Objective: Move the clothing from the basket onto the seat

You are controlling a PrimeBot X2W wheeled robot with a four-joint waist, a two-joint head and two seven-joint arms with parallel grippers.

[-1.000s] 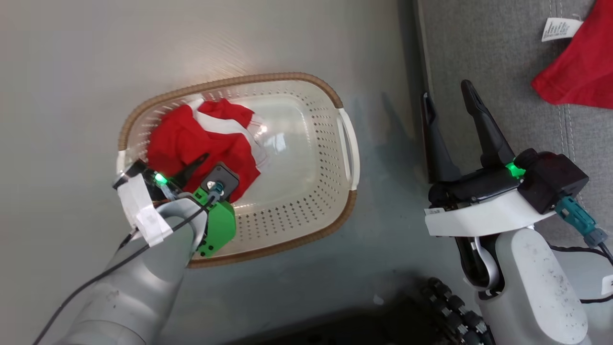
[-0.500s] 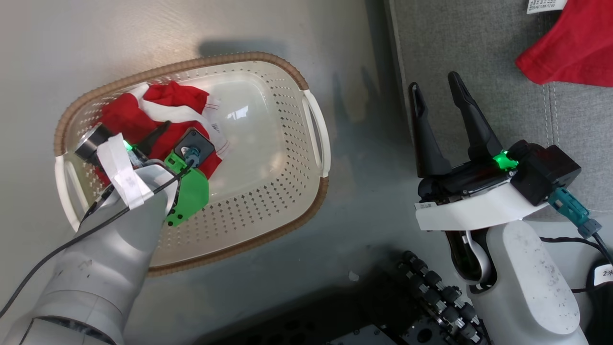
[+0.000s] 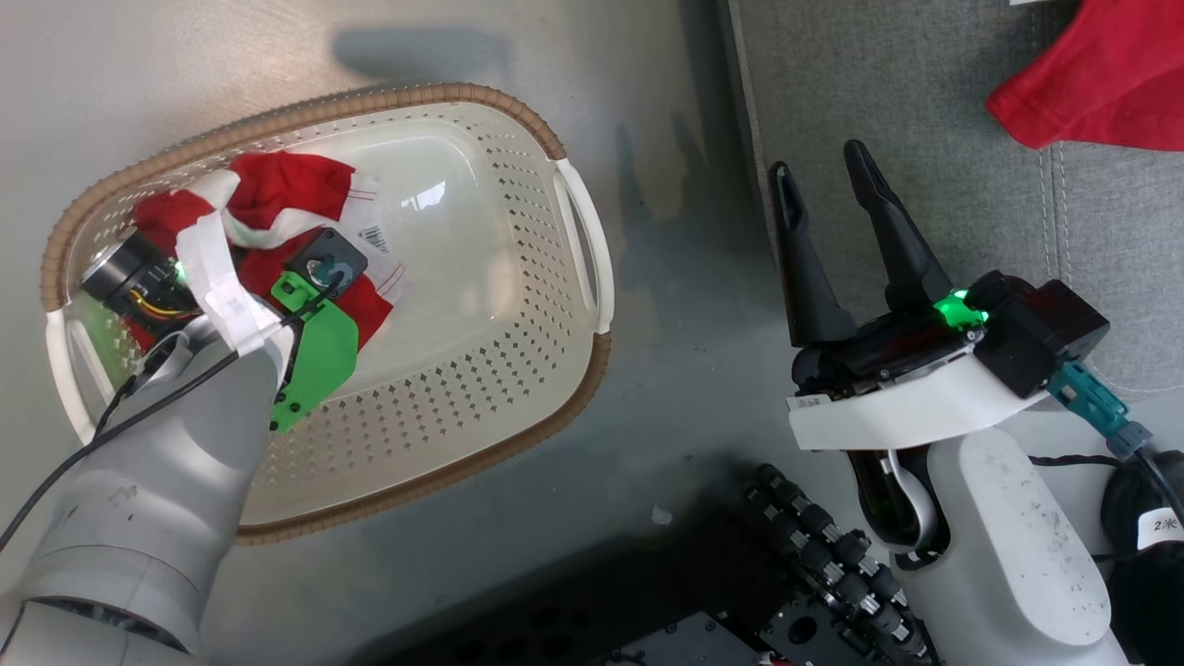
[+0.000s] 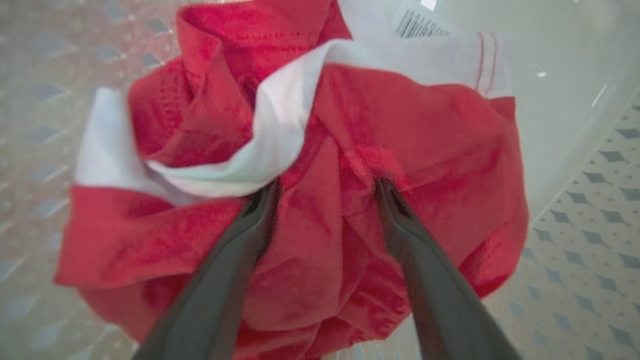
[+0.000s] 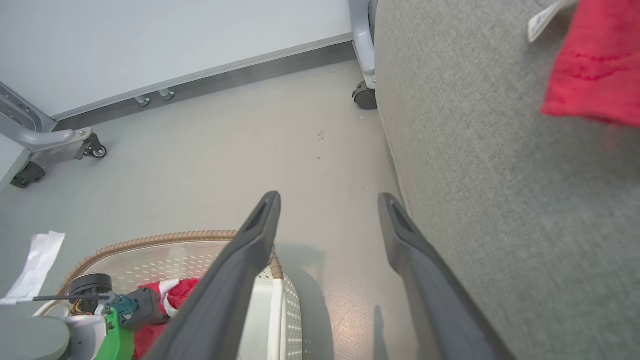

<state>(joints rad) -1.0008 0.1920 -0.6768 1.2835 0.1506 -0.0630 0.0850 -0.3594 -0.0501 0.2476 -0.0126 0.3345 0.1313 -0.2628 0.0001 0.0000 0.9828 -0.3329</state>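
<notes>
Our left gripper [image 4: 327,186] is reaching down into the basket [image 3: 518,305] with its two dark fingers [image 4: 235,250] spread wide; their tips are pressing into the crumpled red garment [image 4: 400,130]; a ridge of red cloth is lying between them, but the jaws are standing apart and are not clamping it, so we are holding nothing there. Around the fingers the cloth is bunching in deep folds; a white band is curling across its upper part, and a white hem with a barcode tag [image 4: 417,25] is lying along its far edge. From the head we are seeing this garment sitting in the left end of the basket, close against the perforated wall; the basket is standing on the grey floor [image 3: 277,55], just beside the seat [image 3: 925,120], with one white handle [image 3: 583,240] facing the seat. Our right gripper [image 3: 819,162] is hanging well apart from the basket, at the seat's near edge; its fingers are parted and are gripping nothing. Beyond it the second red garment [image 3: 1091,83] is lying on the seat, with a white label [image 5: 542,17] showing at its edge. Past the seat's corner we are seeing a dark castor [image 5: 364,97] resting on the floor, and a pale wall [image 5: 175,35] is running behind it.
</notes>
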